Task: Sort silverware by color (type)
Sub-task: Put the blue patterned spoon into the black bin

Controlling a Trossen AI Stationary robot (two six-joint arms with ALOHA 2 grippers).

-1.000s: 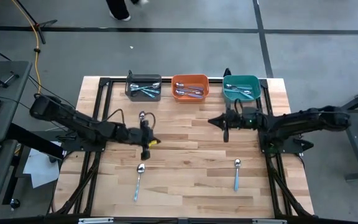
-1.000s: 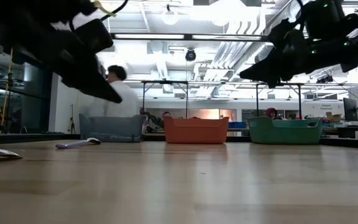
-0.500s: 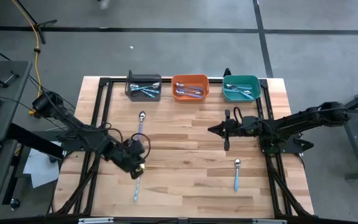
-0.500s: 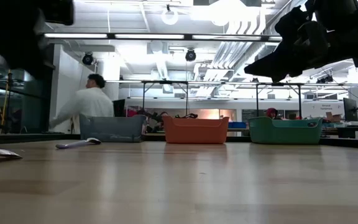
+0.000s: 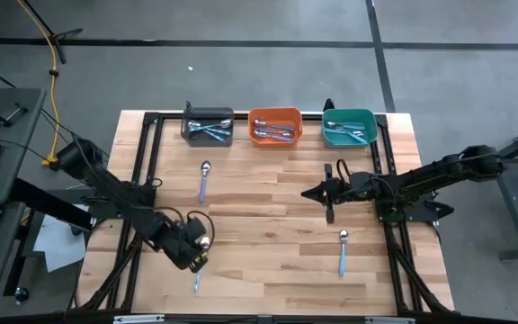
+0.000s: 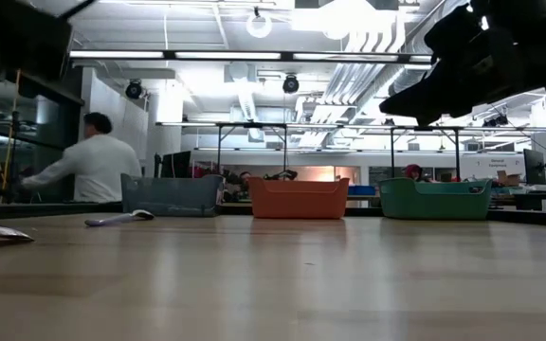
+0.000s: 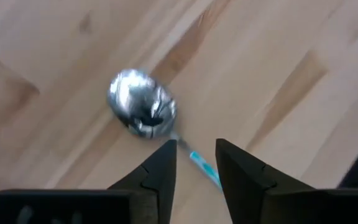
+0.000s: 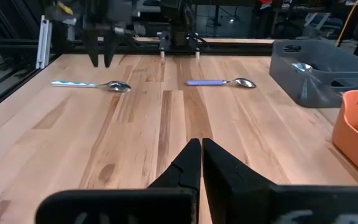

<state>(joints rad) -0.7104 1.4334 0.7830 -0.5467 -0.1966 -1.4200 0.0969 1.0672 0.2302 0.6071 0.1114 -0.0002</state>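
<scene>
A light-blue-handled spoon (image 5: 200,261) lies flat near the table's near left. My left gripper (image 7: 196,149) hangs over it, open. Its two fingers stand on either side of the slim handle (image 7: 202,167), just behind the shiny bowl (image 7: 142,104); I see no touch. My right gripper (image 5: 305,192) is shut on nothing and hovers above the right middle of the table, pointing left. A lavender spoon (image 5: 203,180) lies at the far left, and a blue one (image 5: 342,252) at the near right.
Along the far edge stand a grey bin (image 5: 208,126), an orange bin (image 5: 275,126) and a teal bin (image 5: 349,126), each holding spoons. Bare wood lies in the table's middle (image 5: 268,225). A person (image 6: 93,169) stands in the room behind.
My left gripper has swung from the table's left middle toward the near edge and come down over the light-blue spoon. My right gripper has drifted a little toward the near edge. No spoon has moved.
</scene>
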